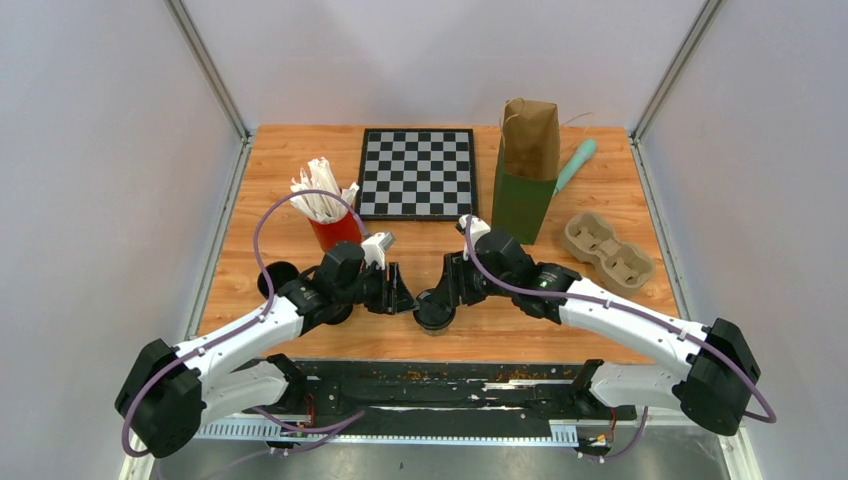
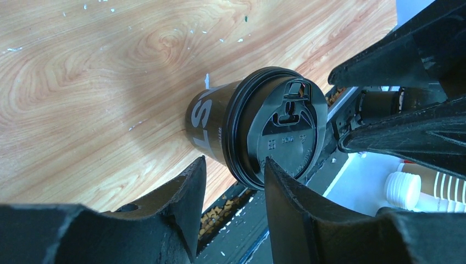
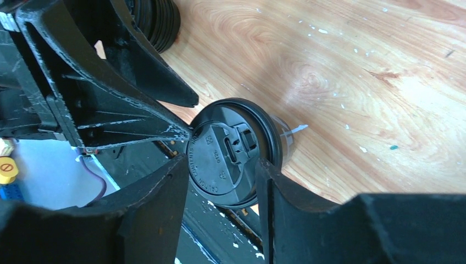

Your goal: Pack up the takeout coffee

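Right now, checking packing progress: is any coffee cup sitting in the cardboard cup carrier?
No, both wells of the cardboard cup carrier show bare in the top view; the lidded coffee cup stands well left of it.

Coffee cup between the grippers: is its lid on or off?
On: the black lid sits flush over the coffee cup rim in both wrist views.

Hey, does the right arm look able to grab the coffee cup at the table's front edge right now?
Probably yes. The right gripper is part open and still opening, with the cup just beyond its fingertips and nothing in between. The left gripper crowds the other side.
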Available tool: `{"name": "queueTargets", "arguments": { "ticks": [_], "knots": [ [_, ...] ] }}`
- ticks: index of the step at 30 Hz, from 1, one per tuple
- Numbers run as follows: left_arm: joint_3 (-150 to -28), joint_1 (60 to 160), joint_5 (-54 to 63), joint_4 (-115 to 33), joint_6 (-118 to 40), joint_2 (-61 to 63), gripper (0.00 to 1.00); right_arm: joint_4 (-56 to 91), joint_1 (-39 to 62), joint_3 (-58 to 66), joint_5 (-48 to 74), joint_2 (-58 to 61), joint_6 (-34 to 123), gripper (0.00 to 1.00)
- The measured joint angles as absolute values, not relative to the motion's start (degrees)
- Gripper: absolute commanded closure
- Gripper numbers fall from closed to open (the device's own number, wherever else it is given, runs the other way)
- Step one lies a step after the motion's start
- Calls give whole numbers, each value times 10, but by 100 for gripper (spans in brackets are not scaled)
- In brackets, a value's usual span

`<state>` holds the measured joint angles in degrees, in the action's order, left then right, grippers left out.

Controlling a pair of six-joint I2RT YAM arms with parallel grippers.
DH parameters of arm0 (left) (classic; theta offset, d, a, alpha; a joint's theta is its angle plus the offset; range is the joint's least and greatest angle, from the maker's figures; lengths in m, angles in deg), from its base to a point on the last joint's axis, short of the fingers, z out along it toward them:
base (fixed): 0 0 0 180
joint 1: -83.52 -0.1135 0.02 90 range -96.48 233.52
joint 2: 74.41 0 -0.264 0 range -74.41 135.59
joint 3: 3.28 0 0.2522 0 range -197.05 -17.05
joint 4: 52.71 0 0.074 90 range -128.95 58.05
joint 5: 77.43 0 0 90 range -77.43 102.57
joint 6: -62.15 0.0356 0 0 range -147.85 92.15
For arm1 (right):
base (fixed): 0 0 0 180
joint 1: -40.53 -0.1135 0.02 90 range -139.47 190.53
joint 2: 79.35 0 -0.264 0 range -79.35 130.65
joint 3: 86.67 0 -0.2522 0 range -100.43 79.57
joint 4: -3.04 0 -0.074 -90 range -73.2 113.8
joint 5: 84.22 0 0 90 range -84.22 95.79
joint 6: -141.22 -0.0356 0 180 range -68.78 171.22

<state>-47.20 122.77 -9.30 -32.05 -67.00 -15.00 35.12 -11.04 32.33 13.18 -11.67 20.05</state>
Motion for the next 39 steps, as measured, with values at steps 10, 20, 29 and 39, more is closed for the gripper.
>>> {"name": "queueTargets", "arguments": {
  "ticks": [10,20,29,39],
  "knots": [
    [-472,1228,-99,-342,-670,-138,41,399,-110,310,93,-116,224,38],
    [-470,1228,-116,-389,-672,-95,43,401,-110,310,93,-89,237,37],
    [-468,1228,-123,-419,-674,-72,55,393,-110,322,94,-61,243,45],
    [-468,1228,-124,-435,-671,-64,57,397,-103,323,93,-87,243,52]
  ]
}}
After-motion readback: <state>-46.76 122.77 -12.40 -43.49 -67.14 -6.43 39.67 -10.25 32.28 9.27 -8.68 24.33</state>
